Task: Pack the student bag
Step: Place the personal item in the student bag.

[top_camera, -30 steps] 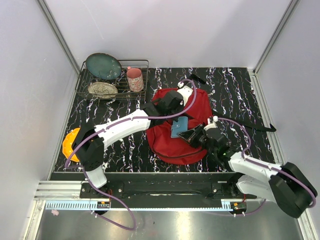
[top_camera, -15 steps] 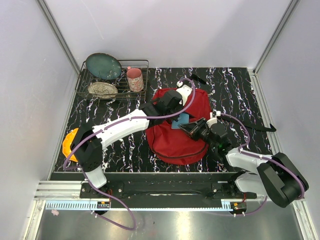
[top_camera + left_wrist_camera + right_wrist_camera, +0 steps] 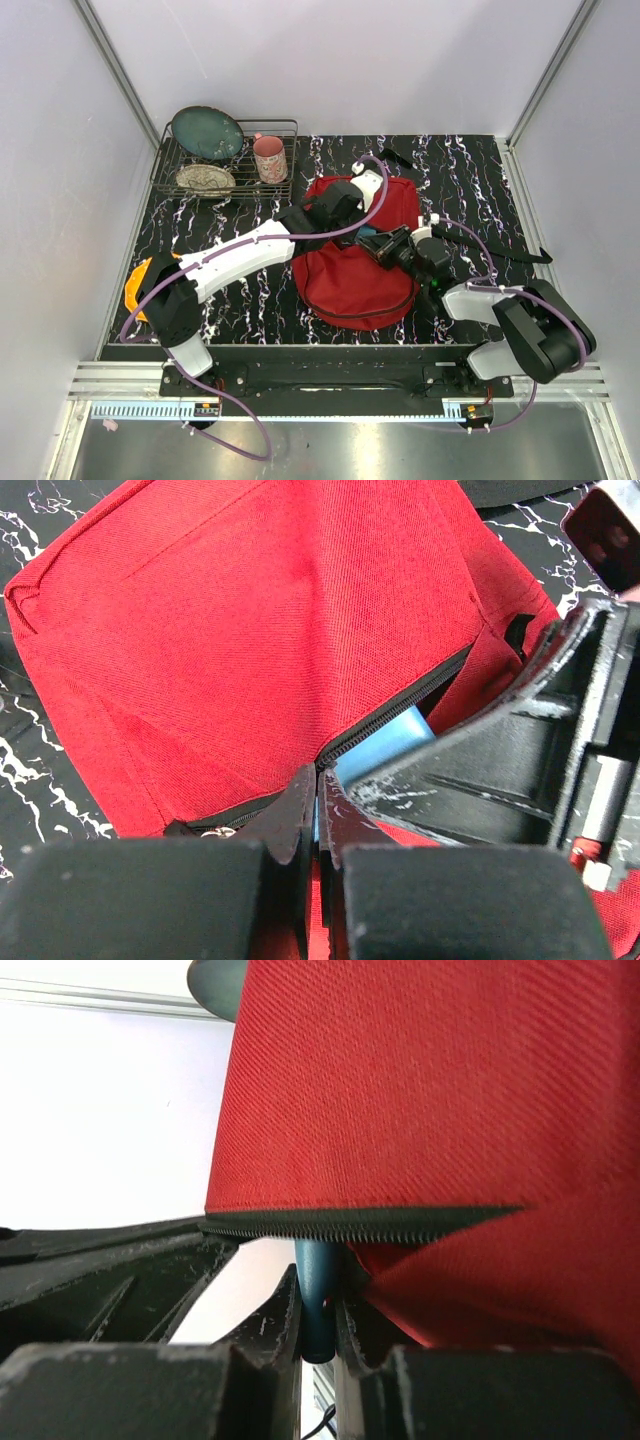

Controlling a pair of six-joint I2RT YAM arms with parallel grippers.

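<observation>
1. Top: the bag (image 3: 350, 285) lies mid-table, with the left gripper (image 3: 350, 215) and right gripper (image 3: 381, 246) at its opening.
2. Left wrist: the left gripper (image 3: 312, 815) pinches the zipper edge (image 3: 400, 715); the blue item (image 3: 385, 748) is mostly inside.
3. Right wrist: the right gripper (image 3: 318, 1312) clamps that item (image 3: 318, 1285); letting it go seems left to do.

One student bag (image 3: 350, 280), one blue flat item (image 3: 390, 745), one wire rack (image 3: 285, 128) at eleven o'clock, two dishes (image 3: 207, 132) (image 3: 205, 179) (one green, one speckled), one pink cup (image 3: 268, 158), one orange object (image 3: 140, 285).

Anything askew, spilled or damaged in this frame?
Nothing stands out. The red backpack lies on the table, the left gripper pinching its zipper edge open while the right gripper holds a blue book at the opening. One black strap trails to the right.
</observation>
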